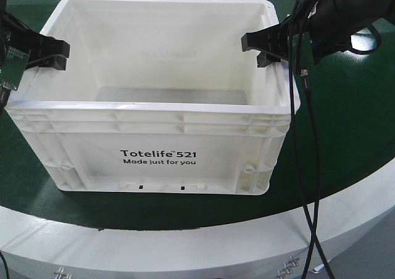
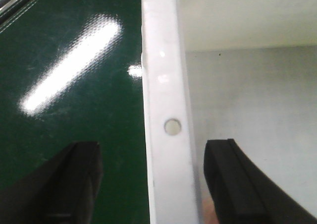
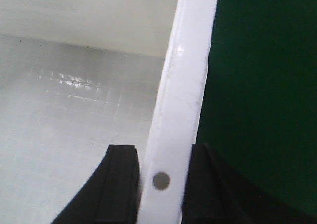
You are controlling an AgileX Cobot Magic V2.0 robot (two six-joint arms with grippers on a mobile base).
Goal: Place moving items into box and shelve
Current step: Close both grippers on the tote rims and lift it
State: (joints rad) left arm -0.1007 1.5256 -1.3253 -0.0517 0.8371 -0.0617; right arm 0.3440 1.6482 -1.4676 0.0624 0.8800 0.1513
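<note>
Presently, the box (image 1: 154, 158) stood upright on the green table surface (image 1: 345, 137) with its printed side nearest. No item showed on the visible part of its floor.

At the left, the left gripper (image 1: 60, 55) straddled the left rim (image 2: 163, 85). Its fingers (image 2: 79, 179) were spread, one outside over the green surface and one inside the box, each with a visible gap to the rim. A small hole (image 2: 172, 127) in the rim lay just beyond the fingertips.

At the right, the right gripper (image 1: 254, 50) sat over the right rim (image 3: 185, 85). Its fingers (image 3: 121, 184) were set against both faces of the wall and appeared to pinch it, with no gap discernible on either side. A black cable (image 1: 305, 168) hung from the right arm past the near right corner of the box.

The step in hand was judged to be a two-handed hold on the box, ahead of shelving. The next move called for the left fingers to close on the left rim. Both arms would then need to rise together and level, with the cable kept off the box.
</note>
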